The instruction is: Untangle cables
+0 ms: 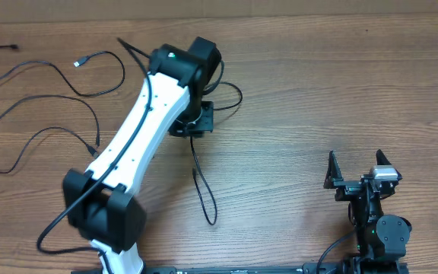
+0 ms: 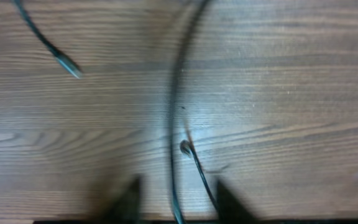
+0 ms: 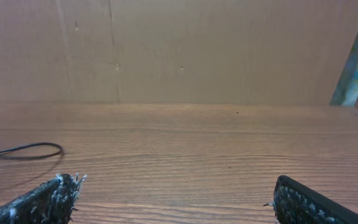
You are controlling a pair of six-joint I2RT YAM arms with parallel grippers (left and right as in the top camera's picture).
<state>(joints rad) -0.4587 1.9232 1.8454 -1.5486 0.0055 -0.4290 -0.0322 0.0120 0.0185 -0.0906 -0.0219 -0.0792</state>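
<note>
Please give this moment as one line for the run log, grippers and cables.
left gripper: open, over one cable, not clamped | right gripper: open, empty, near its base | other cables: loose on table

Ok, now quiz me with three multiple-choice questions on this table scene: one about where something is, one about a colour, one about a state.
1. Where on the brown wooden table is the right arm's black end effector?
A. over the cords at the far left
B. at the centre
C. at the right, close to its own base

2. What colour are the thin flexible cords?
A. red
B. black
C. white

3. How does the right end effector stand?
A. open, empty
B. shut on a cord
C. shut, empty

Answers:
1 C: the overhead view shows it low at the right.
2 B: each cord reads black against the wood.
3 A: its fingers stand wide apart with only bare table between.
</note>
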